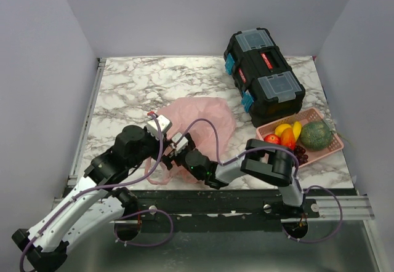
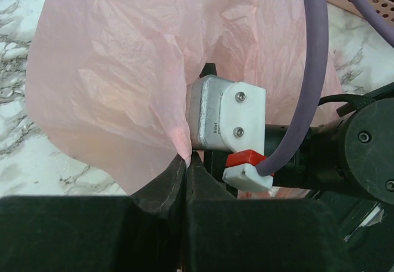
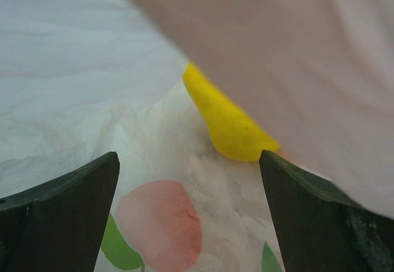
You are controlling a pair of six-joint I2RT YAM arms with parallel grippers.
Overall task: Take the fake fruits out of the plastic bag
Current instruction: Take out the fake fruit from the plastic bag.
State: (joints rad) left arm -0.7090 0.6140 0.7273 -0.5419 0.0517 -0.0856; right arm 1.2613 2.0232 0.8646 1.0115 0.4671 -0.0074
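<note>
Inside the pink bag (image 2: 111,69), the right gripper (image 3: 188,164) gapes wide and empty near one yellow fruit (image 3: 231,127). The left gripper (image 2: 186,172) pinches the bag.

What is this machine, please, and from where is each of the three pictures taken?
These are two robot arms bolted at the edge of a marble table. One picture looks down from above; the other two come from cameras on the wrists. On the table lie a pink plastic bag, a black toolbox and a pink basket holding a melon. The left gripper is shut on the bag's edge. The right gripper is open inside the bag, in front of a yellow fruit; it holds nothing.
</note>
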